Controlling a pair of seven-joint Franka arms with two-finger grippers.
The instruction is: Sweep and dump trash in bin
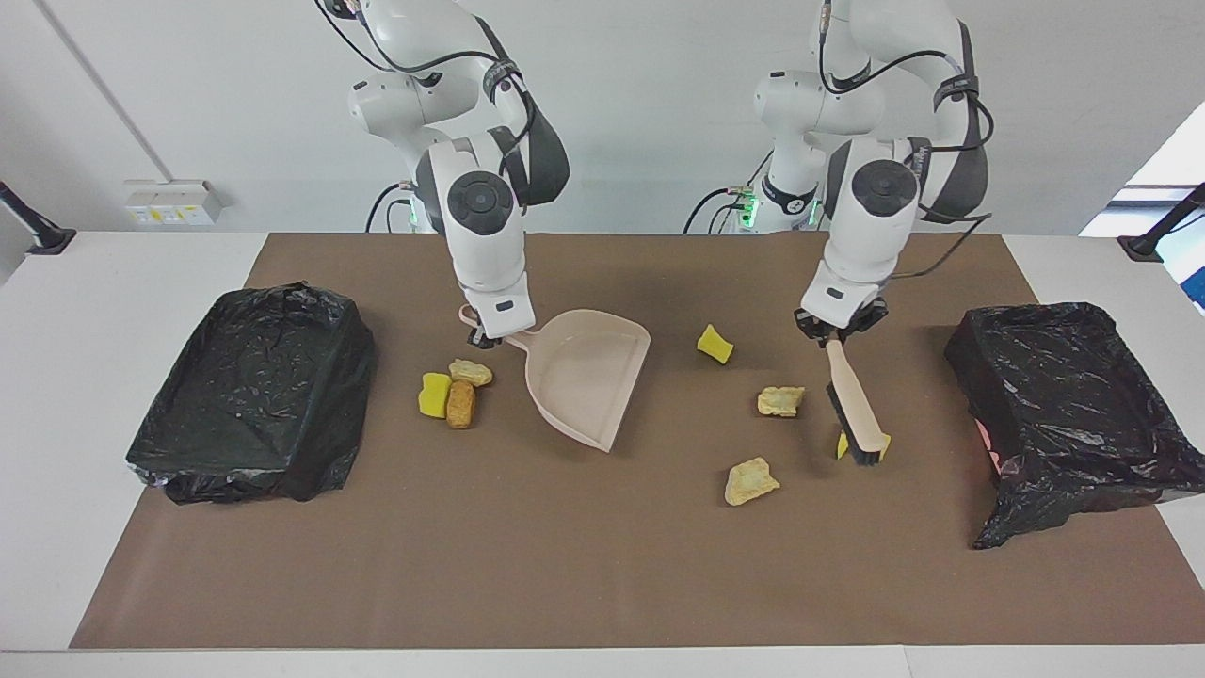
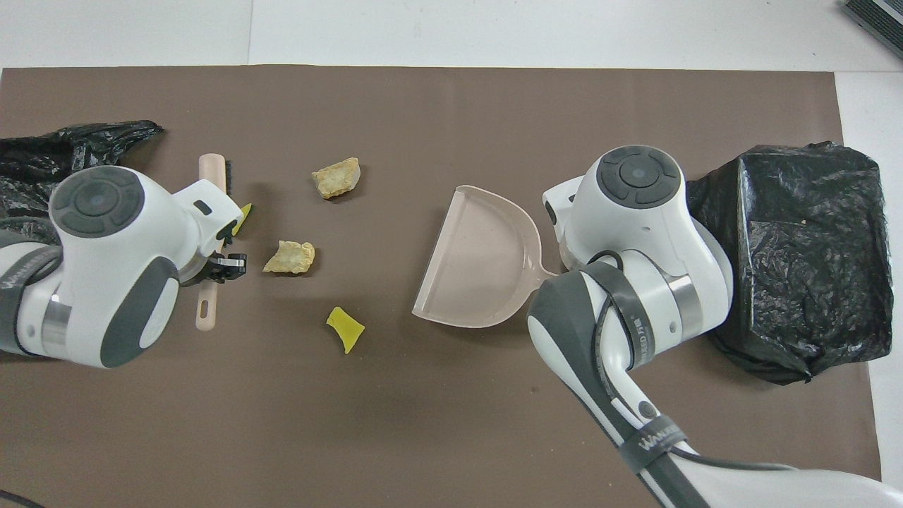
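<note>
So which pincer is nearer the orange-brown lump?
Right. The right pincer, shut on the dustpan handle, is beside the orange-brown lump; the left pincer, shut on the brush, is toward the left arm's end.

Trash pieces are lying spread across the mat (image 1: 584, 565) between two bins.

One bin (image 1: 254, 395) is sitting at the right arm's end of the table, the other bin (image 1: 1073, 405) at the left arm's end. The dustpan (image 1: 588, 377) is held up near the middle, with three trash pieces (image 1: 454, 391) clustering just beside it toward the right arm's end. Four more pieces are lying toward the left arm's end; the brush (image 1: 859, 410) is hovering over one piece (image 1: 881, 444) there.
</note>
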